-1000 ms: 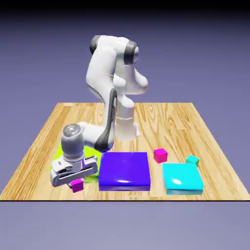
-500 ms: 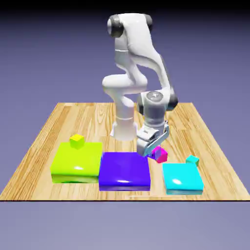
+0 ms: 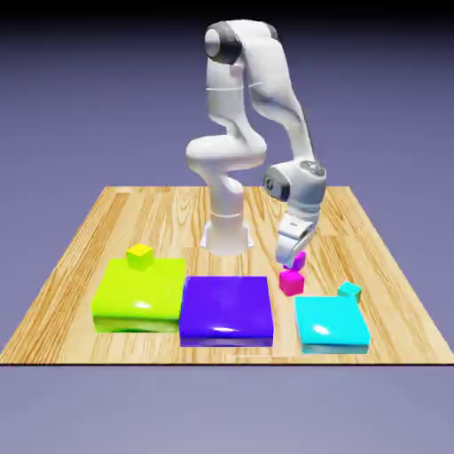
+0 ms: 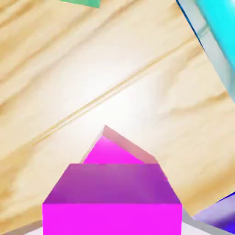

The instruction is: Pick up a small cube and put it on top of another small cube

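Small cube (image 4: 112,219), magenta, is gripped between the fingers of the gripper (image 3: 293,258), which are closed on its sides; in the hand view it fills the space between the two tips at the bottom edge. It is over the wooden table (image 3: 239,266), and the other small cube (image 3: 292,283), also magenta, shows partly hidden beyond it, turned cornerwise to it. Whether the two cubes touch, I cannot tell. In the exterior view, the blue block (image 3: 226,309) lies to the left of the lower cube and the cyan block (image 3: 331,321) to its right, with the teal cube (image 3: 349,291) beside the cyan block's far edge. Farther left are the green block (image 3: 140,293) and the yellow cube (image 3: 140,256)
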You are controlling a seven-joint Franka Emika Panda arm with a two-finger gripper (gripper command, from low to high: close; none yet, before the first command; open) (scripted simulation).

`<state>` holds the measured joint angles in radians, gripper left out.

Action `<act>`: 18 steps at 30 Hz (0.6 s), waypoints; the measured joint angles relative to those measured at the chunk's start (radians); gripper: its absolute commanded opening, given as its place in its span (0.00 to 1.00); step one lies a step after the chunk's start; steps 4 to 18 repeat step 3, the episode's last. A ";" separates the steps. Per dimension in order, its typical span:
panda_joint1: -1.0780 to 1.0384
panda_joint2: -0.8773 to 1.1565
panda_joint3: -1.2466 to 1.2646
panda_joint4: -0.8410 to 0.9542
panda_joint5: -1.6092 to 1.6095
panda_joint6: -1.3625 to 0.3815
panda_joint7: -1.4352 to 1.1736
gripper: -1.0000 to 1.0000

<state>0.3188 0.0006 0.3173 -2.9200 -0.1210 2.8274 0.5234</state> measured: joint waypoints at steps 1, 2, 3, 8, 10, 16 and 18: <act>-0.001 0.006 -0.001 0.000 -0.006 0.006 0.004 1.00; 0.002 0.006 -0.006 0.000 -0.006 0.006 0.004 1.00; 0.002 0.006 -0.006 0.000 -0.006 0.006 0.004 1.00; 0.002 0.006 -0.006 0.000 -0.006 0.006 0.004 1.00; 0.002 0.006 -0.006 0.000 -0.006 0.006 0.004 1.00; 0.002 0.006 -0.006 0.000 -0.006 0.006 0.004 1.00; 0.002 0.006 -0.006 0.000 -0.006 0.006 0.004 1.00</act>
